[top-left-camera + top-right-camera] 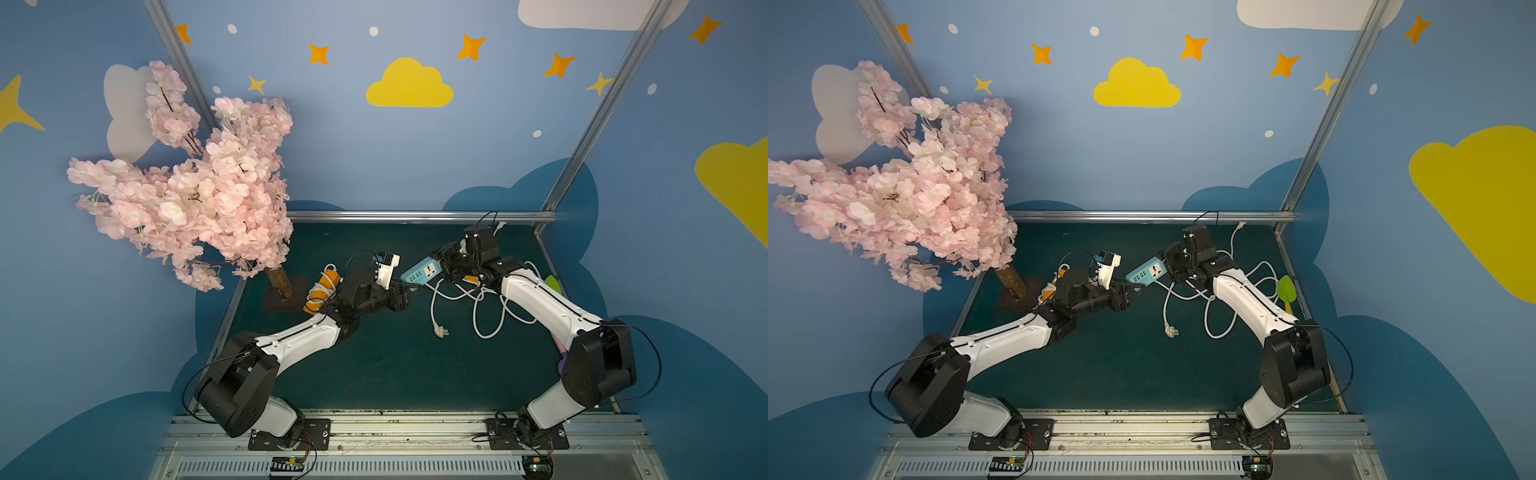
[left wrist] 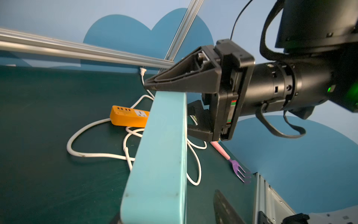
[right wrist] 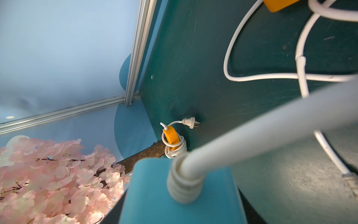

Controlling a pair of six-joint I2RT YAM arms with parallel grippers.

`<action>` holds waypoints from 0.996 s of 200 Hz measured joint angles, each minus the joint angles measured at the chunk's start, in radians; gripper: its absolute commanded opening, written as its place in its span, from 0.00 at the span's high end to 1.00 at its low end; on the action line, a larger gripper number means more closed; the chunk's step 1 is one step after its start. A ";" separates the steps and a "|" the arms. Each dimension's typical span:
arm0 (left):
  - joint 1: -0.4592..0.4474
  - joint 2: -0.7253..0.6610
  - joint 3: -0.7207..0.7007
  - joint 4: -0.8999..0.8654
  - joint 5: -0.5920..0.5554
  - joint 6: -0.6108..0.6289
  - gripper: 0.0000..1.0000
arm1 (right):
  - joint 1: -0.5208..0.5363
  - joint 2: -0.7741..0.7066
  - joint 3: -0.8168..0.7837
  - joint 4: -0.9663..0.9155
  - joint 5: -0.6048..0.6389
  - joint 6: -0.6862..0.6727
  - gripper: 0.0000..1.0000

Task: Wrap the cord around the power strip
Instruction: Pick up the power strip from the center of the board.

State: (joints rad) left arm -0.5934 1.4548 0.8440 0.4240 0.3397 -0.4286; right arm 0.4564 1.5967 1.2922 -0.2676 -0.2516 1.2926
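The blue power strip hangs in the air between my two grippers, above the green mat. My right gripper is shut on its cord end; in the right wrist view the strip fills the space between the jaws. The left gripper is open around the other end, with a gap between one finger and the strip. The white cord leaves the strip and drops in loose loops onto the mat. Its plug lies flat.
An orange power strip lies under the right arm, its cord tangled with the loops. Another orange strip, wound with cord, sits by the blossom tree. A purple fork and a green leaf tool lie at the right edge.
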 measured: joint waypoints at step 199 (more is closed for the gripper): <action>0.105 0.184 0.333 -0.591 0.278 0.172 0.45 | 0.087 0.088 0.143 -0.059 0.053 -0.225 0.84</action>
State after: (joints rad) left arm -0.4885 1.6390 1.1767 -0.1673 0.6178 -0.2565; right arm 0.5438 1.6844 1.4357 -0.3267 -0.1986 1.0679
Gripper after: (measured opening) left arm 0.500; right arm 0.526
